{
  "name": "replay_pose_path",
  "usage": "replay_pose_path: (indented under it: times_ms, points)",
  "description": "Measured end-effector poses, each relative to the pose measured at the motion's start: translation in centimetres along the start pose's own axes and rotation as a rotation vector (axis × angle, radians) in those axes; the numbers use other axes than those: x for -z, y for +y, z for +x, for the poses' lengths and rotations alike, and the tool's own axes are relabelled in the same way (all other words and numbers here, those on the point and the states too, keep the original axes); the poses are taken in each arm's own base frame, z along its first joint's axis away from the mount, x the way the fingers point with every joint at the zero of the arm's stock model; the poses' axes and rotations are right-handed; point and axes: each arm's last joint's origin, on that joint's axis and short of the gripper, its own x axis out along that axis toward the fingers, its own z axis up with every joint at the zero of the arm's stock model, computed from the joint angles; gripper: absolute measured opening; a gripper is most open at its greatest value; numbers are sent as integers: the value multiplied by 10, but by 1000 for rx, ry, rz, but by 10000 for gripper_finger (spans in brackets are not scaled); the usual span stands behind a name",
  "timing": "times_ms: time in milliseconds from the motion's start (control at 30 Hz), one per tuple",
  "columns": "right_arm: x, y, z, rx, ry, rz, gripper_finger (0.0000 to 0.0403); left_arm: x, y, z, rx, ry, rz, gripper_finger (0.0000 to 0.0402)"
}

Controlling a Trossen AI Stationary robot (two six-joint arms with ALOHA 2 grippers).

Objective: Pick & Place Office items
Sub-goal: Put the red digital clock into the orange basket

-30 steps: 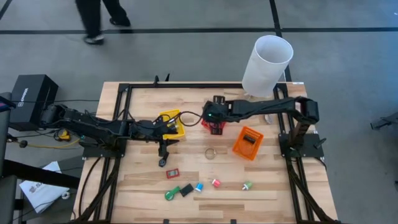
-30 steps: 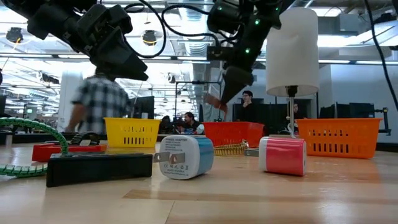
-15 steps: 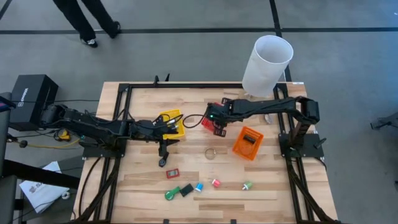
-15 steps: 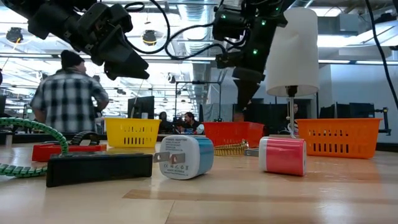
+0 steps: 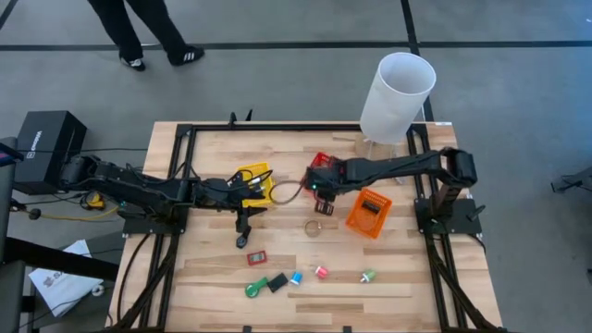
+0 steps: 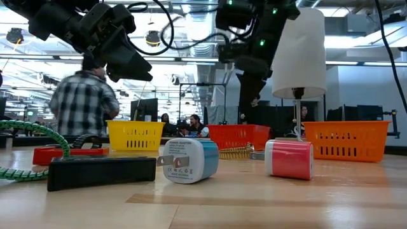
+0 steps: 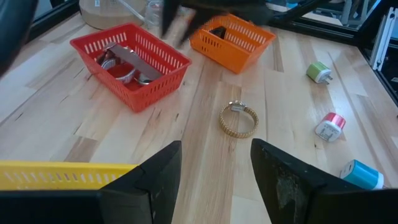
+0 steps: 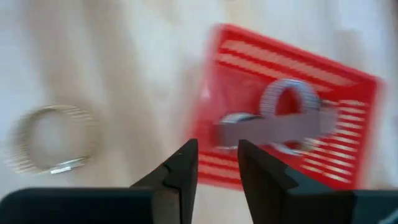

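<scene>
Small office items lie near the table's near edge: a red flat piece (image 5: 256, 258), a green cord (image 5: 252, 289), a black block (image 5: 276, 283), and blue (image 5: 296, 277), pink (image 5: 321, 272) and green (image 5: 367, 276) chargers. A gold ring (image 5: 318, 227) lies flat between the bins. My right gripper (image 5: 321, 196) hangs open over the near rim of the red bin (image 5: 320, 161), just beyond the ring (image 8: 56, 137). The red bin (image 8: 249, 56) holds metal rings and a grey bar. My left gripper (image 5: 252, 196) waits open over the yellow bin (image 5: 257, 180).
The orange bin (image 5: 368, 213) stands right of the ring, with a dark item inside. A tall white cylinder (image 5: 398, 92) stands at the far right corner. A black frame rims the table. A person walks on the floor beyond the far edge.
My right gripper has moved from over the middle of the red bin toward the table's near edge and the gold ring. The left arm has kept still. The person beyond the table has walked on.
</scene>
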Motion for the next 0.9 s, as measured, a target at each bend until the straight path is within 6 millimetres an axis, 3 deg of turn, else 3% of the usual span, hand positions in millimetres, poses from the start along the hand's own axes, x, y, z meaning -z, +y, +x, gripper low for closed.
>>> replay_pose_path:
  times_ms: [233,567,733,900]
  points:
    - [3,43,-14,-220,-51,-113,103,0,0,0,0,0,0,186]
    - [15,78,-72,-349,-284,-238,103,0,0,0,0,1,0,186]
    - [35,92,-65,-411,-352,-278,103,0,0,0,0,1,-1,186]
    - [54,88,-56,-419,-322,-223,103,0,0,0,0,0,-4,186]
